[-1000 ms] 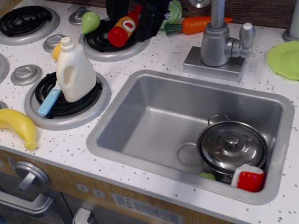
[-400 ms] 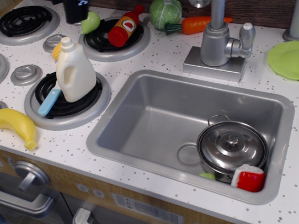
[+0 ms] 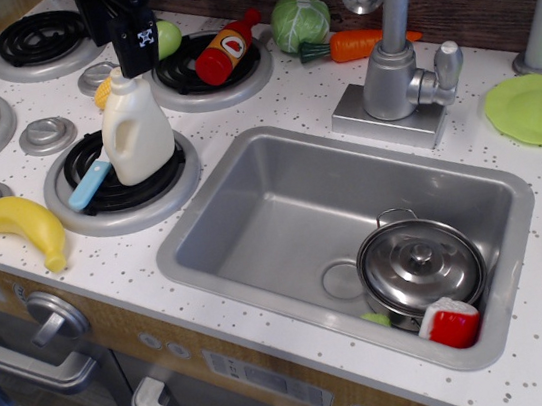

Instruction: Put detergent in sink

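The cream-white detergent jug (image 3: 138, 133) stands upright on the front burner (image 3: 124, 190), left of the sink. The grey sink (image 3: 276, 224) fills the middle of the counter. My black gripper (image 3: 135, 62) hangs at the top left, its tip right at the jug's cap, which it partly hides. I cannot tell how far apart the jaws stand or whether they touch the cap.
A steel pot with lid (image 3: 422, 268) and a red-and-white toy (image 3: 452, 323) sit in the sink's right end. A banana (image 3: 24, 226), blue-handled tool (image 3: 89, 185), red bottle (image 3: 222, 50), green pear (image 3: 167, 38), cabbage (image 3: 299, 20), carrot (image 3: 360, 44), faucet (image 3: 394, 75) and green plate (image 3: 539, 110) lie around.
My gripper moved left from over the back burner with the red bottle, then came down to the detergent's cap. Nothing else moved.
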Controlling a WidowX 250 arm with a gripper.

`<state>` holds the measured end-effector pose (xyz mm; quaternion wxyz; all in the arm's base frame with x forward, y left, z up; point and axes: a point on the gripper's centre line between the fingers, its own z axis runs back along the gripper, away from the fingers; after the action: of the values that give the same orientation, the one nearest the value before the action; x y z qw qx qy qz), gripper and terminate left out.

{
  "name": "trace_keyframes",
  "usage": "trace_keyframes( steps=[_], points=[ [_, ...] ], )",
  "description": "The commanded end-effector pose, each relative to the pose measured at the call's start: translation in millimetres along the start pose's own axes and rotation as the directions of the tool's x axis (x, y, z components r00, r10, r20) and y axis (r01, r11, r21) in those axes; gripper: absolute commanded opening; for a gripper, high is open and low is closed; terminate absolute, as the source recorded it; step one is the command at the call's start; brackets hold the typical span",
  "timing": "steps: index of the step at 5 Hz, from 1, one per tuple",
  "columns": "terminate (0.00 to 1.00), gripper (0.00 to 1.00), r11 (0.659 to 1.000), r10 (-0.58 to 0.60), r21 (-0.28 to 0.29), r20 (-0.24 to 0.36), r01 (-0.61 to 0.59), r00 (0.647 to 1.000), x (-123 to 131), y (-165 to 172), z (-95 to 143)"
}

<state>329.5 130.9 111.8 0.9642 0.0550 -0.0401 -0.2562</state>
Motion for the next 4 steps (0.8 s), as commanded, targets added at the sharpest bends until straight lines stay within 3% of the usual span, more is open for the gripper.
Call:
trace_keyframes(
  steps=[1,2,3,4],
  points=[
    [0.0,1.0,1.0,-0.002,-0.001,0.037,0.002,0.999,-5.0,5.4,-6.8],
    [0.0,1.0,0.998,0.017,-0.058,0.043,-0.015,0.999,-6.0,2.7,-18.7],
    [0.0,0.0,0.995,0.067,-0.081,0.05,-0.063,0.996,-4.5,-7.7,-26.1],
    [0.0,0.0,0.988,0.099,-0.124,0.042,-0.093,0.994,-2.7,-18.9,-25.8]
  ],
)
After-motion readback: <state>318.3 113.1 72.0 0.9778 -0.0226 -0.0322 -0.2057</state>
